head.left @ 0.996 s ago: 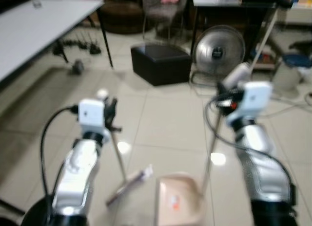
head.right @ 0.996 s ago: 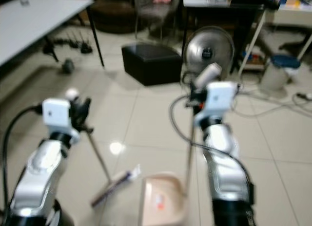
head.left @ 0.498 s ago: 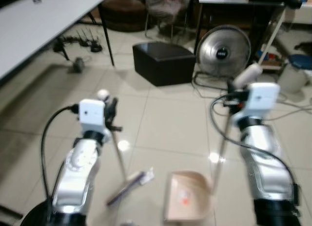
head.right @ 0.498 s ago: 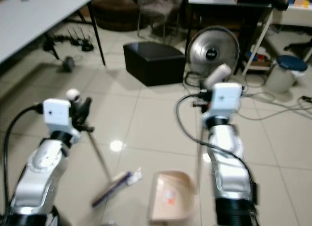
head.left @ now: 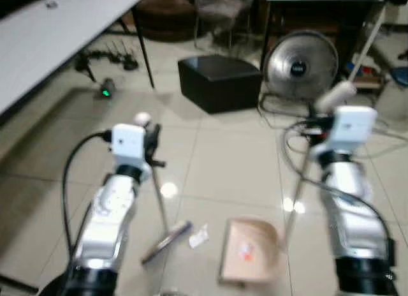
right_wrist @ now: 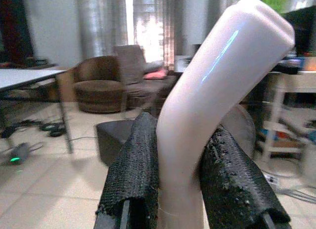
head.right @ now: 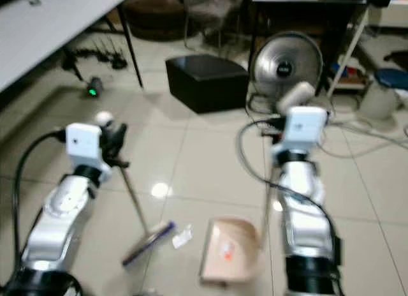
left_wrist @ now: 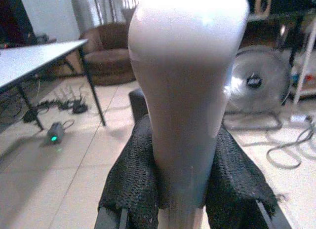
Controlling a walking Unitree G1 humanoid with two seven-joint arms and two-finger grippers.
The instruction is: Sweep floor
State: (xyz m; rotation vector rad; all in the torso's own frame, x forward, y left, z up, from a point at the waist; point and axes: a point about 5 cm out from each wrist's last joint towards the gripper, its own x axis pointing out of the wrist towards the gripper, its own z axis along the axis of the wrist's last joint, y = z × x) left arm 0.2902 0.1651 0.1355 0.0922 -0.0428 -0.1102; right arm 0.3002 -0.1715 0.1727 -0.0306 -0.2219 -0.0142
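Observation:
My left gripper (head.left: 152,145) is shut on the pale top of a thin broom handle (left_wrist: 187,81). The pole slants down to the broom head (head.left: 167,240), which rests on the tiled floor. A small white scrap (head.left: 199,236) lies just right of the head. A beige dustpan (head.left: 248,251) sits on the floor beside the scrap, with orange bits inside. Its long upright handle (right_wrist: 217,86) ends in a bent white grip, and my right gripper (head.left: 320,122) is shut on it.
A black ottoman (head.left: 220,82) and a round floor fan (head.left: 301,63) stand ahead, with cables (head.left: 389,140) on the floor at the right. A grey table (head.left: 44,34) runs along the left. A small device with a green light (head.left: 106,90) sits near its leg.
The white scrap, earlier at the broom head's tip, now lies apart from it. The whole scene has shifted slightly as the camera moved.

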